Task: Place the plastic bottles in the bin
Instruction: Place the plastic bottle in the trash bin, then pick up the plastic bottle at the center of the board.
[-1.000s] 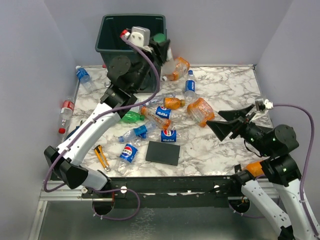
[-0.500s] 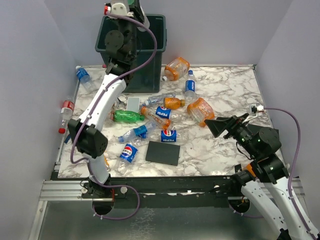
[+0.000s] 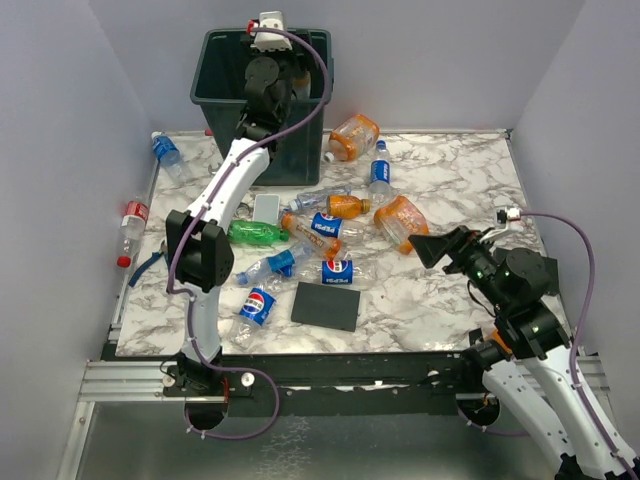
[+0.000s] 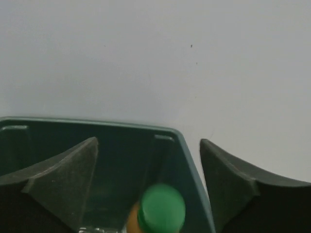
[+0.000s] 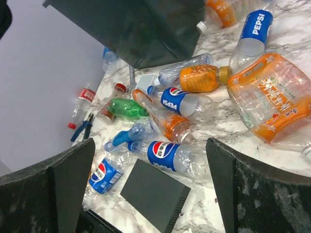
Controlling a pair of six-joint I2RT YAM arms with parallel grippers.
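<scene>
Top: one bin (image 3: 215, 110) at 12 o'clock. About thirteen bottles (image 3: 345, 207) lie outside it, most on the desk (image 3: 450, 180), plus one plate (image 3: 325, 305).

Left wrist: the left gripper (image 4: 148, 144) hangs over the bin, jaws released. One green-capped bottle (image 4: 160, 209) sits loose between them. Best to wait for the drop, then lift straight up.

Right wrist: the right gripper (image 5: 150, 145) has jaws wide and empty.

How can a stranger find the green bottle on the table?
Start at the dark green bin at the back of the table. In front of it the green bottle lies on its side. Its body alone is green; its neighbours are clear with blue or orange labels.
</scene>
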